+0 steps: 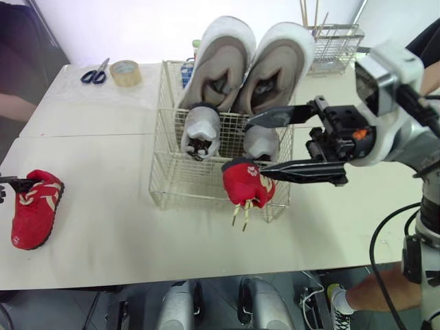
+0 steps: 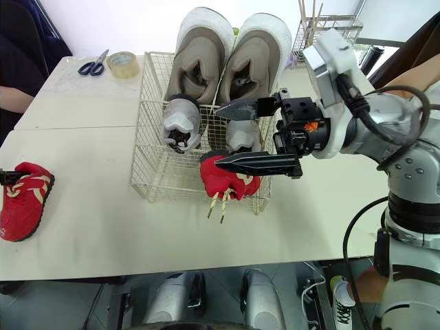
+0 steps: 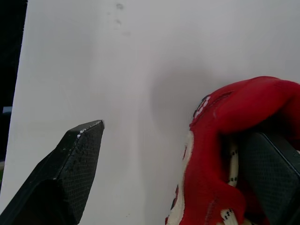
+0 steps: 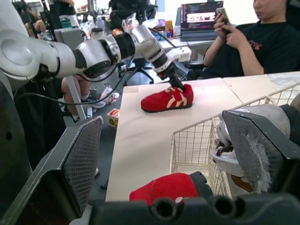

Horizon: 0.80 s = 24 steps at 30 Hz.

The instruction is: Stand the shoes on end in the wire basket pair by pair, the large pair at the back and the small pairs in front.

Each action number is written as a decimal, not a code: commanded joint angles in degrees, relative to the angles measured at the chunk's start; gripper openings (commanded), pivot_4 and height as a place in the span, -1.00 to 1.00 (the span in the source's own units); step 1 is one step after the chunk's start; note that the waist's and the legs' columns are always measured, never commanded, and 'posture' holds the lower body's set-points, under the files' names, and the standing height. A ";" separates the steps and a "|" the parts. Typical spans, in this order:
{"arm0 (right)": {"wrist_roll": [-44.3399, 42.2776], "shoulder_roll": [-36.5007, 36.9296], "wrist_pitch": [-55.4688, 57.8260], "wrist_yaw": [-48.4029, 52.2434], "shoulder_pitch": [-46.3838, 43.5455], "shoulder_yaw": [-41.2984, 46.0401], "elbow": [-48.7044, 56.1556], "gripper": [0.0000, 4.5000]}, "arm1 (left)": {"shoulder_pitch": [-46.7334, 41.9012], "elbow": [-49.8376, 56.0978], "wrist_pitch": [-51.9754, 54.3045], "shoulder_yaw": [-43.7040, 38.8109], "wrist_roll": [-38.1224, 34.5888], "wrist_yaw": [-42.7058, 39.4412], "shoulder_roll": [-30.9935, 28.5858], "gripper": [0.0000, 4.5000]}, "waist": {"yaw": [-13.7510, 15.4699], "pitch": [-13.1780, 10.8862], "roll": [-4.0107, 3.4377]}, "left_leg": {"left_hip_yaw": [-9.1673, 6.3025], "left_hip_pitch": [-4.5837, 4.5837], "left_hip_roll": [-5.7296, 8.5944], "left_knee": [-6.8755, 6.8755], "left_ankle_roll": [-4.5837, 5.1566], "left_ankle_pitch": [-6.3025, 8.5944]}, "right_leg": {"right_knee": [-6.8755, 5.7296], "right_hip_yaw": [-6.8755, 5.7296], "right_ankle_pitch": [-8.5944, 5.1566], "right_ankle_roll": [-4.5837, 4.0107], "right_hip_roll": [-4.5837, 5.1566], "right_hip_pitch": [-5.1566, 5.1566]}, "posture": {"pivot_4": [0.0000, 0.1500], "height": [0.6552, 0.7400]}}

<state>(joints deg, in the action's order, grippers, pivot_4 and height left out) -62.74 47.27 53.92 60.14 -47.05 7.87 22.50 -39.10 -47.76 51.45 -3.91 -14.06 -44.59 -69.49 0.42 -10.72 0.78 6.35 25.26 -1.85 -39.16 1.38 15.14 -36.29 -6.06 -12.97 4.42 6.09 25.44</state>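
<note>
**Right gripper and basket.** The right gripper (image 1: 256, 146) is being held wide open at the front right corner of the wire basket (image 1: 161, 180). Its two black fingers are spread far apart and nothing is being pinched between them. The lower finger is being shown lying across the top of a red shoe (image 1: 246, 182); whether contact is being made cannot be told. This shoe is being borne at the basket's front rim, with its cream laces hanging outside the wire. A large beige pair (image 1: 220, 62) is being supported on end at the back of the basket, and a small grey pair (image 1: 201, 130) just in front of it.

**Left gripper.** The left gripper (image 4: 175, 84) is being held open at the heel of the second red shoe (image 1: 33, 210), which is lying on the table (image 1: 103, 240), well apart from the basket on the robot's left. One finger is being pressed against the shoe's collar, while the other is standing clear of the shoe.

**Writing.** A cream pattern is being displayed on both red shoes, and lettering on a laptop (image 4: 201, 18) screen beside a seated person (image 4: 276, 42); neither can be read. Scissors (image 1: 95, 72) and a roll of tape (image 1: 126, 72) are lying at the table's far side.
</note>
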 commanded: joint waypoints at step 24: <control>1.21 13.03 -1.20 3.12 9.53 5.76 3.80 1.00 | -22.53 10.47 -0.20 -8.89 -2.30 -0.17 10.01 -0.98 | 1.35 -0.05 0.55 | -0.42 0.29 -0.01 -0.71 0.36 0.20 | -0.49 -0.18 -0.01 -0.01 0.01 -0.02 | 1.00 1.00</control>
<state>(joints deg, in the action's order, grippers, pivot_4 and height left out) -61.95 59.14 53.98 63.36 -37.33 10.79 26.36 -58.86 -42.56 51.10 -8.92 -14.12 -47.04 -58.90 1.77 -10.77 1.33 5.97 25.57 -1.85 -39.98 1.82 15.39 -36.78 -6.23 -12.97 4.42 6.12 25.39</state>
